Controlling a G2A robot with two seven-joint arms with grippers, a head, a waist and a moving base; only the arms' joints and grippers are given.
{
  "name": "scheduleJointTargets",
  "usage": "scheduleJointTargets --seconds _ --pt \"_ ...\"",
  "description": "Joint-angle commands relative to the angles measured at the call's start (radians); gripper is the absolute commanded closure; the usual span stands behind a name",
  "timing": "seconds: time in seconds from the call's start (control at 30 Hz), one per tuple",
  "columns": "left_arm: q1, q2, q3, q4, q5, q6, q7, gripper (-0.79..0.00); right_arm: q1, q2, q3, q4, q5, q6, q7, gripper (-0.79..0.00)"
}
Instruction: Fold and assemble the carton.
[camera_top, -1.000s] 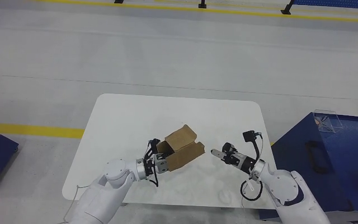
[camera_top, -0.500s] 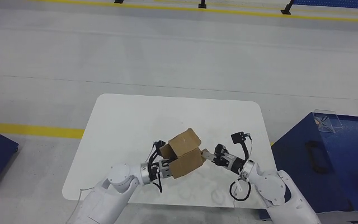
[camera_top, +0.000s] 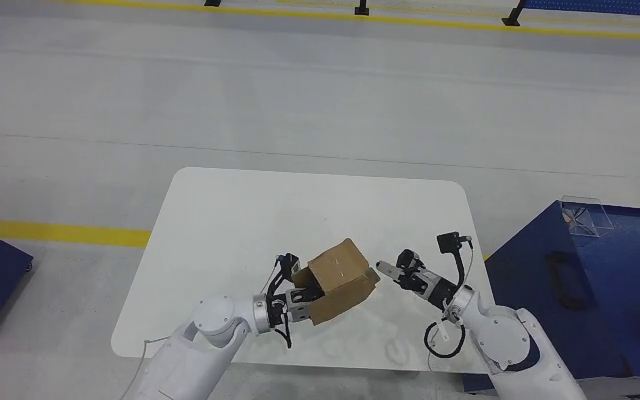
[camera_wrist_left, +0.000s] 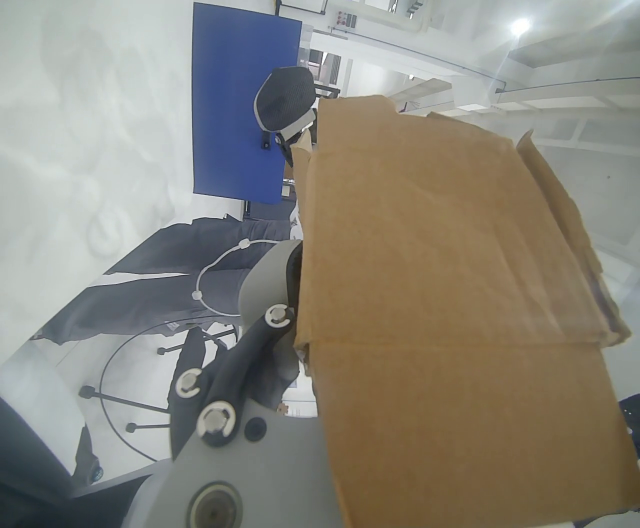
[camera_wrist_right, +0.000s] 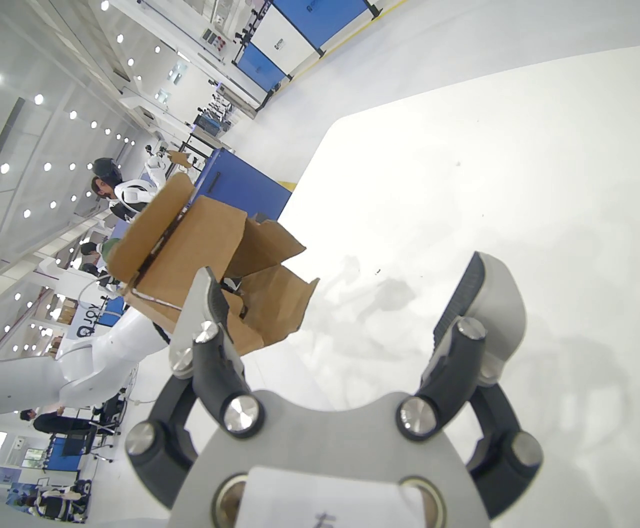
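Observation:
The brown carton (camera_top: 338, 280) is lifted and tilted over the front middle of the white table (camera_top: 250, 210). My left gripper (camera_top: 302, 296) is shut on the carton's left side. In the left wrist view a broad carton panel (camera_wrist_left: 450, 300) sits against one dark finger (camera_wrist_left: 260, 340) and hides the other. My right gripper (camera_top: 382, 269) is open just off the carton's right edge, with nothing between its fingers. In the right wrist view the carton (camera_wrist_right: 200, 250) shows its open end with loose flaps, just beyond the open gripper (camera_wrist_right: 345, 295).
A blue cabinet (camera_top: 570, 270) stands off the table's right side. The back half of the table is bare white surface.
The carton has shifted right and toward the front, and its raised top flap now lies flatter. The right gripper came up to the carton's edge, then backed off slightly.

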Motion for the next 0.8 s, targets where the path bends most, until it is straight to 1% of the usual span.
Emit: scheduleJointTargets --seconds 0.0,0.23,0.37,0.6,0.77 --pt "-0.001 0.0 0.008 0.0 0.015 -0.004 -0.01 0.0 0.001 -0.001 -0.008 -0.004 -0.001 0.002 0.01 -0.785" --pt "-0.007 -0.002 0.027 -0.001 0.065 -0.008 0.0 0.0 0.023 -0.006 -0.072 -0.003 -0.054 0.007 0.053 -0.785" --pt "-0.009 -0.004 0.029 0.001 0.066 -0.005 0.013 0.0 0.029 -0.008 -0.084 -0.005 -0.066 0.014 0.049 -0.785" --pt "-0.01 -0.005 0.013 0.01 0.038 -0.005 0.032 0.0 0.028 -0.007 -0.059 -0.006 -0.045 0.013 0.024 -0.785" --pt "-0.003 -0.004 -0.009 0.013 -0.003 -0.02 0.038 0.0 0.012 -0.002 -0.004 0.006 -0.01 0.005 0.007 -0.785"
